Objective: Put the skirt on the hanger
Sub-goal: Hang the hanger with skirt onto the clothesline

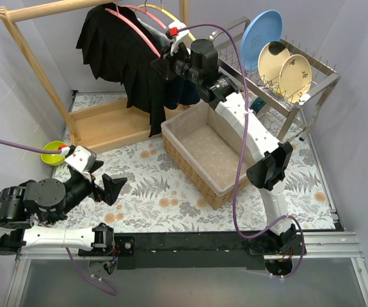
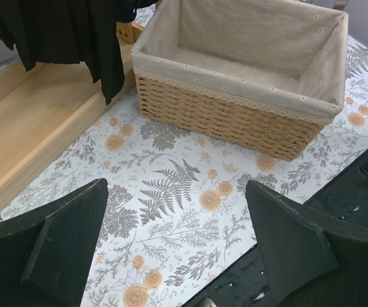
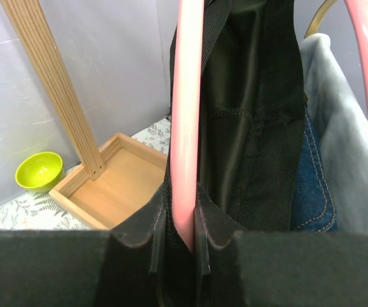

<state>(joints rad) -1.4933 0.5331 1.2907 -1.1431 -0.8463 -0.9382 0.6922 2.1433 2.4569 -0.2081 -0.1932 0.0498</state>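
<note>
Up at the back of the table, the wooden rack [image 1: 40,73] is carrying the black skirt [image 1: 123,54], which is draping over the pink hanger [image 1: 134,27]; so I'm guessing the placing bit is pretty much done; what's looking left is settling the hanger on the rail and letting go, though I can't tell whether its hook is actually over the rail; the skirt is hanging with its long axis running top to bottom, waist end up at the hanger and hem pointing down toward the rack's wooden base, pleats fanning out a bit on the way; some denim and grey clothes [image 3: 328,147] are hanging just beside it; the wicker basket [image 1: 190,169] is sitting just right of the rack with only its lining showing; the right gripper [image 3: 182,240] is reaching up there and clamping its fingers on one pink arm of the hanger, black cloth right against it; the left gripper [image 2: 177,249] is hovering high over the floral tablecloth [image 2: 171,185] near its own base, fingers spread wide apart and gripping nothing.
</note>
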